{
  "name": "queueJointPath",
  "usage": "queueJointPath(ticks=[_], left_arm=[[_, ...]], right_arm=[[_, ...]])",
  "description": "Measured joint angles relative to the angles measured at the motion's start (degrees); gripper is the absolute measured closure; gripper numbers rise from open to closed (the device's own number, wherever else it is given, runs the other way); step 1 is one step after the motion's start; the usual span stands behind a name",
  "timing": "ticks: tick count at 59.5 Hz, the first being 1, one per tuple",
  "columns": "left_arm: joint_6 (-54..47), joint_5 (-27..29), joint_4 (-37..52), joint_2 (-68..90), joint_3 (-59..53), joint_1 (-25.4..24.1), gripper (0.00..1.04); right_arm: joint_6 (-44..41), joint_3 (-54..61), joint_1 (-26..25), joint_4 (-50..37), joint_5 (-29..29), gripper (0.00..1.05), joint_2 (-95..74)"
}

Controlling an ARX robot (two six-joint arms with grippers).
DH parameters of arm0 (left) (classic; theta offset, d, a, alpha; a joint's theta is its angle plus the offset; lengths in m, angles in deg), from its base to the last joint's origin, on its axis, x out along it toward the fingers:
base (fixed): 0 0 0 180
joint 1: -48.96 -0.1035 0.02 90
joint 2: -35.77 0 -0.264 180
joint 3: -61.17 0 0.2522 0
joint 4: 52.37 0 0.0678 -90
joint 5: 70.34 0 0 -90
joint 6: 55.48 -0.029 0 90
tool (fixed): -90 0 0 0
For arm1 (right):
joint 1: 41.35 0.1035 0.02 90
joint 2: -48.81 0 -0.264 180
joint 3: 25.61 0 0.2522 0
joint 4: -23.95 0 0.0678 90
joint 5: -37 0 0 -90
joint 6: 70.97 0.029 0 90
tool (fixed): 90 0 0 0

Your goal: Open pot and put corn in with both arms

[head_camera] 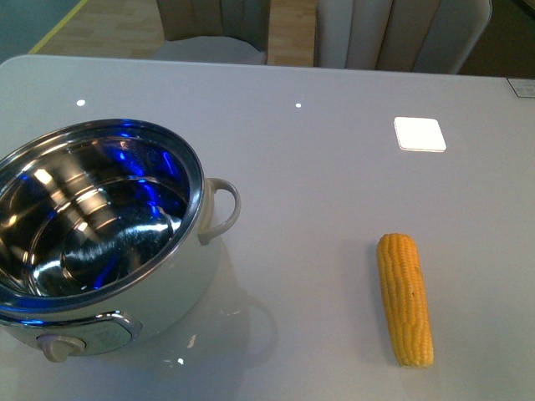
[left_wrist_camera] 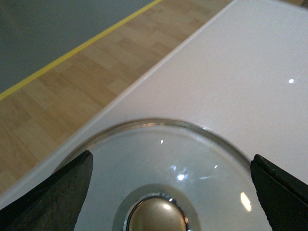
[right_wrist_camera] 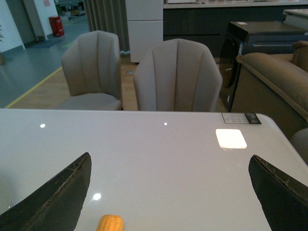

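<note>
1. Since the pot (head_camera: 100,242), white with a shiny steel bowl, stands open outside both pairs of jaws, a loose drop could bounce off its rim.
2. The glass lid (left_wrist_camera: 163,159) lies between the spread left jaws near the table (left_wrist_camera: 250,72) edge; a nudge could topple it.
3. The yellow corn (head_camera: 405,298) lies between the spread right jaws; it may roll.

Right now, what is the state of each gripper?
Left gripper: open, holding nothing, above the glass lid.
Right gripper: open, holding nothing.
</note>
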Motion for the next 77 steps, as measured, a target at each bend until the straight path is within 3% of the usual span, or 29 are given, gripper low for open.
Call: queueJointPath(ticks=[10,24,37,41,46,54,67,77], left_arm=[[2.0,-4.4,-5.4,-16.7,-7.4,0.6,0.07],[4.6,-9.1,-20.9,-45.2,-18.0,0.2,0.07],[4.6,-9.4,-22.7,-53.7,-19.5,0.6,0.07],[2.5,-19.8,-13.1,-52.1,-22.3,0.4,0.18],[1.0,-24.3,-6.8,-54.3,-26.7,3.0,0.32],[0.2,-20.1,-4.0,-58.7,-33.0,7.9,0.56],[-0.2,-12.5,-12.6,-72.3,-38.5,15.9,0.99],[-0.3,-8.5,-19.8,-81.5,-40.4,20.2,1.02]], right_arm=[[0.0,0.0,0.0,0.0,0.0,0.09,0.0],[0.0,0.0,0.0,0.0,0.0,0.09,0.0],[0.0,0.0,0.0,0.0,0.0,0.09,0.0],[0.0,0.0,0.0,0.0,-0.1,0.09,0.0],[0.0,0.0,0.0,0.0,0.0,0.09,0.0],[0.0,0.0,0.0,0.0,0.1,0.09,0.0],[0.0,0.0,0.0,0.0,0.1,0.09,0.0],[0.0,0.0,0.0,0.0,0.1,0.09,0.0]])
